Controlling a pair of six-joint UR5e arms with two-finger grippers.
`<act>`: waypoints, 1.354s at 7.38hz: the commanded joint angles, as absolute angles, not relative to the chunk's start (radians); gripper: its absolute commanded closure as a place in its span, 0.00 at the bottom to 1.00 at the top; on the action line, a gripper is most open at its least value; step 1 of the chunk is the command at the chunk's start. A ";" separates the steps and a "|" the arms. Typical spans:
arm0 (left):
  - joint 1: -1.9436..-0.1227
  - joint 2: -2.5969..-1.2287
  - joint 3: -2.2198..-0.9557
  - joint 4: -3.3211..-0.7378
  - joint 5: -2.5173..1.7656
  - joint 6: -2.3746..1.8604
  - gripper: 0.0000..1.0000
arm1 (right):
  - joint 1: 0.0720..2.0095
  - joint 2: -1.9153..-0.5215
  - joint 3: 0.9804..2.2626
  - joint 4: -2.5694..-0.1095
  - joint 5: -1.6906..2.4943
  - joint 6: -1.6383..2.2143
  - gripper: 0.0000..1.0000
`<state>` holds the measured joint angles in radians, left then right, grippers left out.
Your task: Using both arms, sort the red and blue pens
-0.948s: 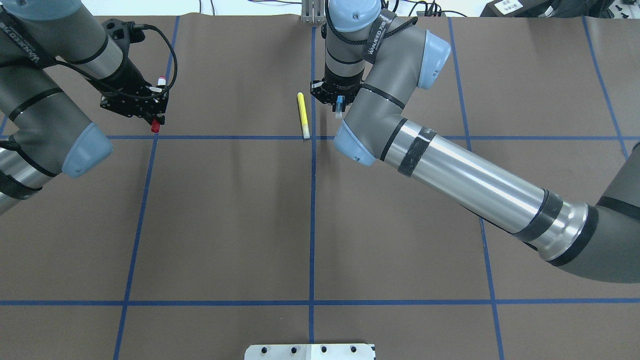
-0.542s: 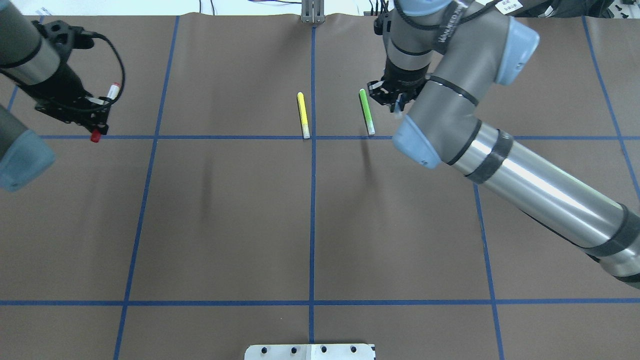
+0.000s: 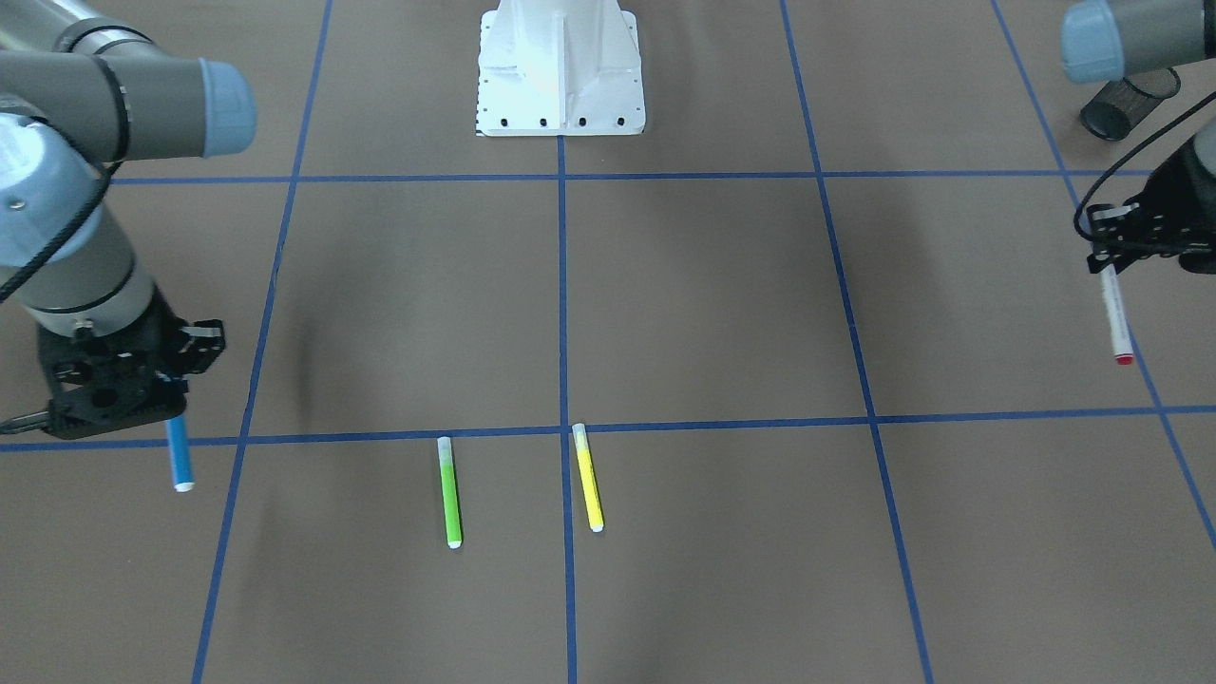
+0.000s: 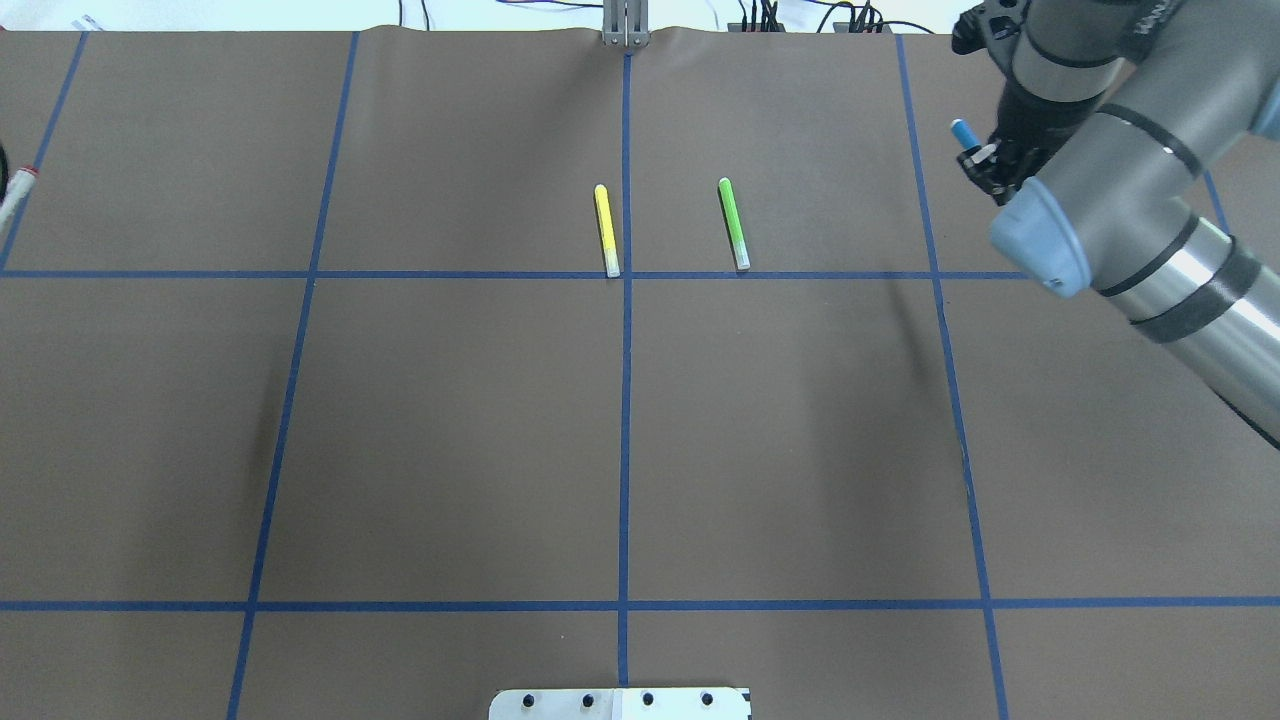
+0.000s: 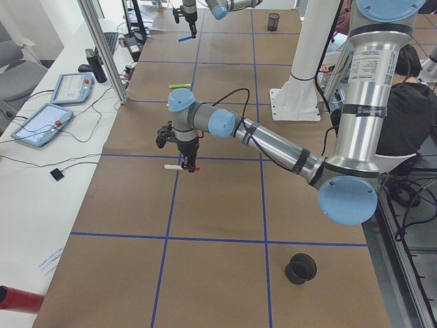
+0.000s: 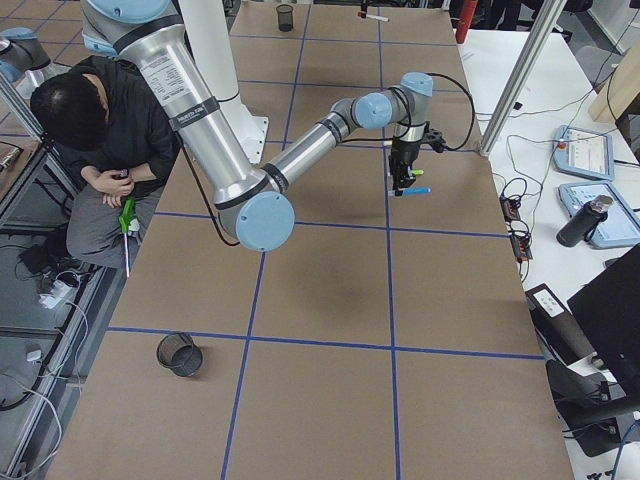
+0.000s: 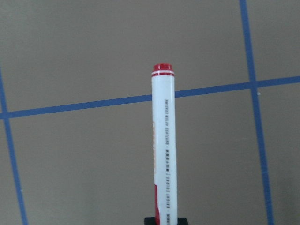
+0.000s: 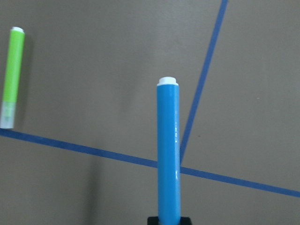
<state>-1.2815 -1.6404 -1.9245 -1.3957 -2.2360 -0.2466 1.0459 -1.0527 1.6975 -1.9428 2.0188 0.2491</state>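
Note:
The white-barrelled red pen (image 3: 1113,313) hangs above the table at the right of the front-facing view, with my left gripper (image 3: 1107,261) shut on its upper part. In the left wrist view the red pen (image 7: 164,145) points away over a blue tape line. In the overhead view only its end (image 4: 15,195) shows at the left edge. My right gripper (image 3: 171,404) is shut on the blue pen (image 3: 178,456), held off the table. The same blue pen (image 4: 962,131) pokes out beside the right gripper (image 4: 985,165) at the far right.
A green marker (image 4: 733,222) and a yellow marker (image 4: 605,228) lie side by side near the table's far middle. The white pedestal (image 3: 559,66) stands at the robot's base. Black mesh cups (image 3: 1126,106) (image 6: 181,354) stand near the table's ends. A person (image 6: 95,140) sits beside the table.
Both arms have swung outward: the left carried the red pen left, almost out of the overhead view. The right carried the blue pen right, uncovering the green marker.

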 commanded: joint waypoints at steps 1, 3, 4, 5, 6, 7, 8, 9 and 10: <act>-1.418 -1.533 -1.925 -1.394 -2.237 -0.105 1.00 | 1.181 -1.203 1.715 -1.957 2.049 0.071 1.00; -1.500 -1.420 -1.916 -1.391 -2.235 -0.019 1.00 | 1.270 -1.317 1.741 -1.979 2.095 -0.147 1.00; -1.531 -1.345 -1.913 -1.394 -2.233 0.015 1.00 | 1.301 -1.356 1.744 -2.026 2.112 -0.188 1.00; -1.584 -1.278 -1.905 -1.396 -2.230 0.137 1.00 | 1.336 -1.402 1.752 -2.035 2.155 -0.228 1.00; -1.632 -1.228 -1.904 -1.394 -2.220 0.184 1.00 | 1.366 -1.464 1.756 -2.034 2.210 -0.244 1.00; -1.643 -1.186 -1.899 -1.385 -2.221 0.184 1.00 | 1.376 -1.512 1.764 -2.033 2.215 -0.248 1.00; -1.647 -1.183 -1.896 -1.258 -2.221 0.184 1.00 | 1.374 -1.550 1.813 -2.034 2.215 -0.249 1.00; -1.660 -1.169 -1.899 -1.174 -2.220 0.186 1.00 | 1.374 -1.601 1.866 -2.037 2.217 -0.249 1.00; -1.698 -1.151 -1.895 -1.101 -2.220 0.184 1.00 | 1.376 -1.623 1.882 -2.060 2.241 -0.249 1.00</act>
<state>-1.6621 -1.1728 -1.8977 -1.2021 -2.2203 0.1835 1.3740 -1.5810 1.8453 -2.0409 2.2204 -0.2478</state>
